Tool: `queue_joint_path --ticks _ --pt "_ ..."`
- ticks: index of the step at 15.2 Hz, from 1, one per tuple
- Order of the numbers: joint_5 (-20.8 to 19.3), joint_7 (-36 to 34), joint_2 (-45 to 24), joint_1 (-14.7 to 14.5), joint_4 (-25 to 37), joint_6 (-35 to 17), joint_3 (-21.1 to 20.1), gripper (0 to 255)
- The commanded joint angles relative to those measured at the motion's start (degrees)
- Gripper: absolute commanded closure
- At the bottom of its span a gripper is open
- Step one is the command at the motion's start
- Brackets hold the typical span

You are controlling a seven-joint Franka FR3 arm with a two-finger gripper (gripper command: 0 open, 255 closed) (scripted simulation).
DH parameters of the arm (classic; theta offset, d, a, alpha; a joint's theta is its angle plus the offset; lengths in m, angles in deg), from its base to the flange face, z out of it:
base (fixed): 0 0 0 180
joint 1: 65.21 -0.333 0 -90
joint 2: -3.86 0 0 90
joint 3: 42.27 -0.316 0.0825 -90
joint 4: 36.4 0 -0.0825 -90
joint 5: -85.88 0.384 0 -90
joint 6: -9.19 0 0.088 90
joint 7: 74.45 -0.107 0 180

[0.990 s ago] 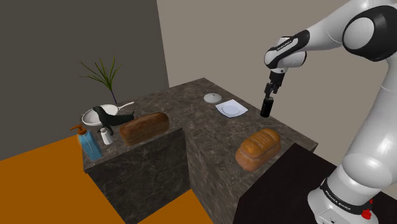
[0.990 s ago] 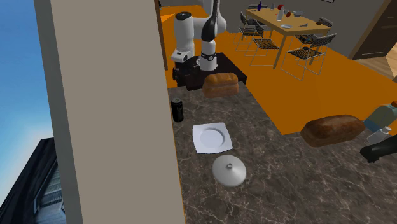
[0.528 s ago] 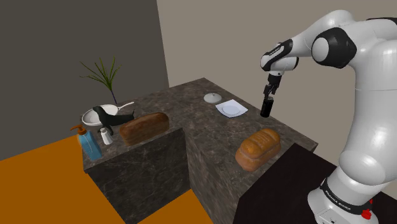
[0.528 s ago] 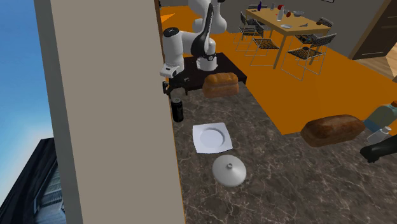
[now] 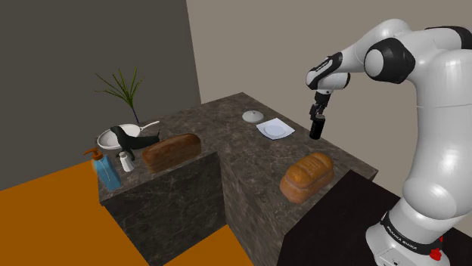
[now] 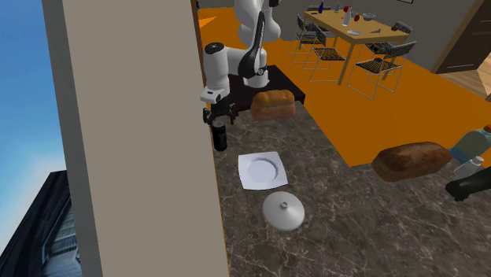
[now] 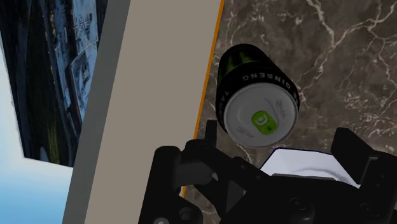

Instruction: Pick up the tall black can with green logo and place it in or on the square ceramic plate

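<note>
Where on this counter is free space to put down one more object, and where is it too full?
Free: the wide bare counter between the domed lid, the square plate and the long loaf; also the strip between plate and the round loaf. Crowded: the end beyond the long loaf, with pan, soap bottle and shaker.

plate [image 7: 304, 167]: mostly behind gripper [image 7: 257, 149]
bottle [image 6: 472, 146]: cut by second exterior view's right edge
dining-table items [image 6: 350, 16]: too small to name
</note>
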Motion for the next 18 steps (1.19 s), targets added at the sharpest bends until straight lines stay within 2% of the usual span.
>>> queue_joint_path --ticks 1,7,8,18 --pt "0.1 -0.1 -2.5 1.1 0.5 -0.1 0.5 0" --pt "0.0 -0.1 -2.5 1.2 0.5 -0.1 0.4 0" --pt "0.0 -0.4 -2.6 1.0 0.7 -0.1 0.3 255" --pt "-0.3 -0.3 -2.0 1.2 0.6 0.4 0.5 255"
